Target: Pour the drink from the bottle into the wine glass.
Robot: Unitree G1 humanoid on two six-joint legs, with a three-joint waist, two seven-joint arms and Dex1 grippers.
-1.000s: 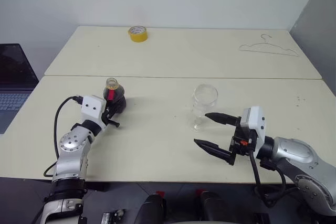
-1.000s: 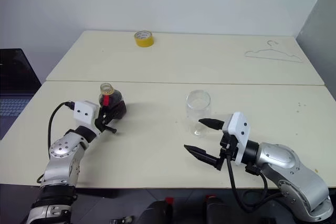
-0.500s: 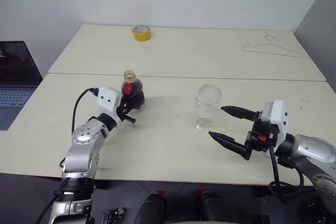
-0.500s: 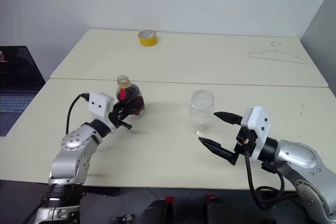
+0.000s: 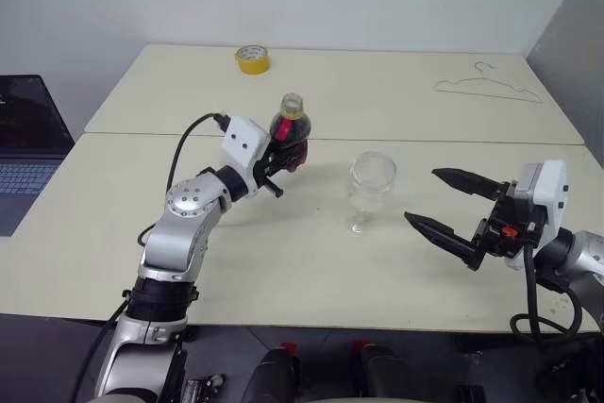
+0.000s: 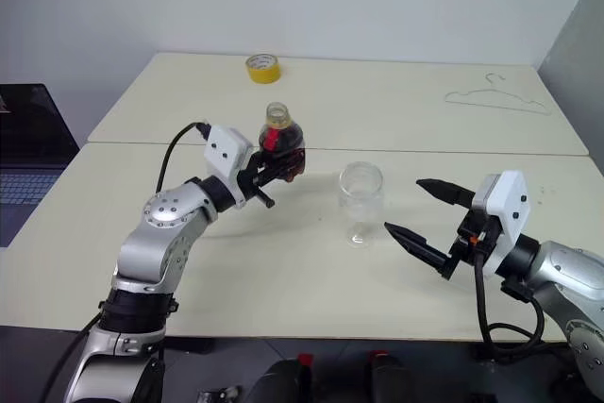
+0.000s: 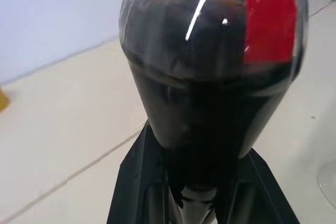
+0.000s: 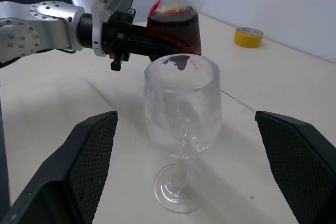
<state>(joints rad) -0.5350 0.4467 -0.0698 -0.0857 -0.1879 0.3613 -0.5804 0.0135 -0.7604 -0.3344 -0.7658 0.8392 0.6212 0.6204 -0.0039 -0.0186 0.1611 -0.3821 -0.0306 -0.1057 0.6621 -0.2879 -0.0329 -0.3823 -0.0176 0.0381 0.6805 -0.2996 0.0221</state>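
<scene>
Bottle (image 5: 289, 132) of dark drink (image 8: 175, 30) hangs upright above the table (image 5: 283, 261), clamped at its bulbous body by the left gripper (image 5: 276, 159), jaws closed tight on it. Beside it stands the wine glass (image 5: 370, 189). The right gripper (image 5: 451, 207) hovers near the glass, jaws spread wide, holding nothing.
</scene>
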